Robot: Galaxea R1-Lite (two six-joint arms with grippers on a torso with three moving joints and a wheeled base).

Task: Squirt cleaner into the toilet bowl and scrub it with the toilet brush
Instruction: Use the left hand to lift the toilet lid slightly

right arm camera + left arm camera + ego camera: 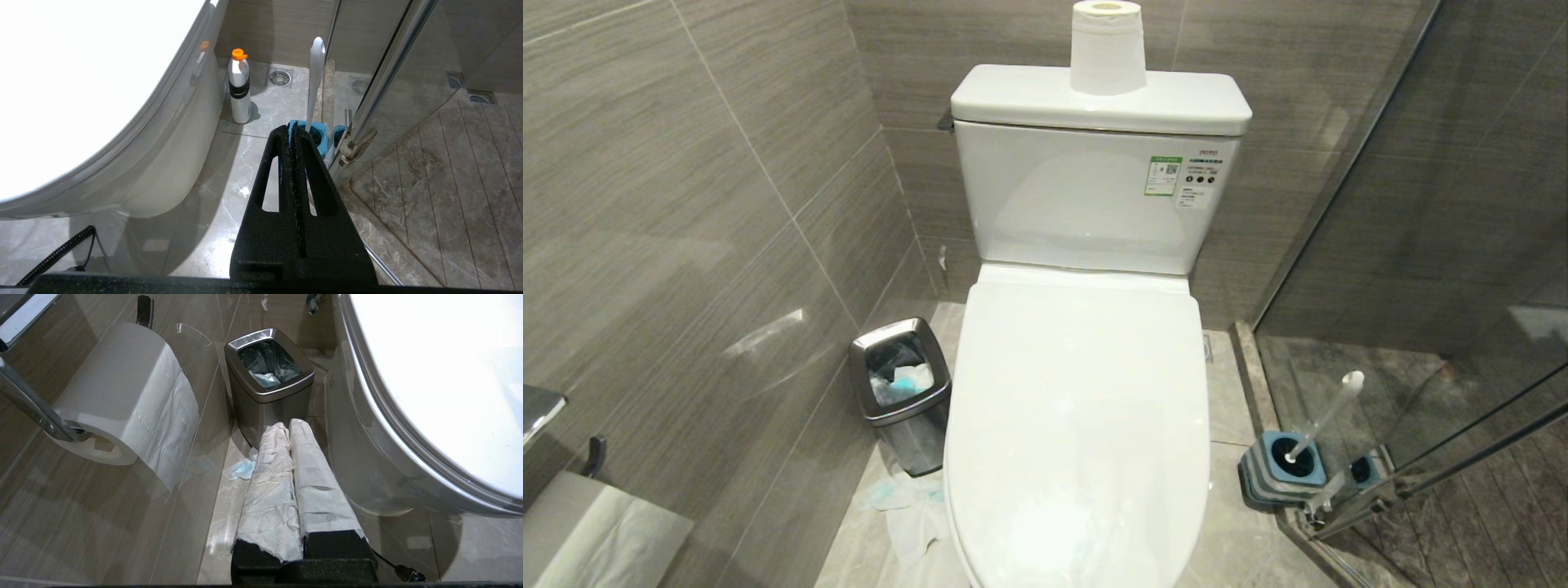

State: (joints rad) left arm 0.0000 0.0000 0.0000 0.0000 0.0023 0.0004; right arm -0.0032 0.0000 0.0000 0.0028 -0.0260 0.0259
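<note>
Toilet bowl at centre of head view, lid down, long axis running from cistern toward the camera. Toilet brush to the right of the bowl on the floor, beside the glass shower door; head sunk in the blue-and-grey holder, white handle rising as the long axis, tilted, rounded tip pointing up and away toward the back wall. Paper roll upright on the cistern lid. Steel waste bin left of the bowl, crumpled tissue on the floor before it. Left gripper low beside the bowl's left flank, paper-wrapped fingers pressed together, tips pointing at the bin, holding nothing. Wall-mounted paper roll near it. Right gripper low beside the bowl's right flank, black fingers pressed together, empty, tips pointing at the holder. Spray bottle with orange cap upright against the bowl's base.
</note>
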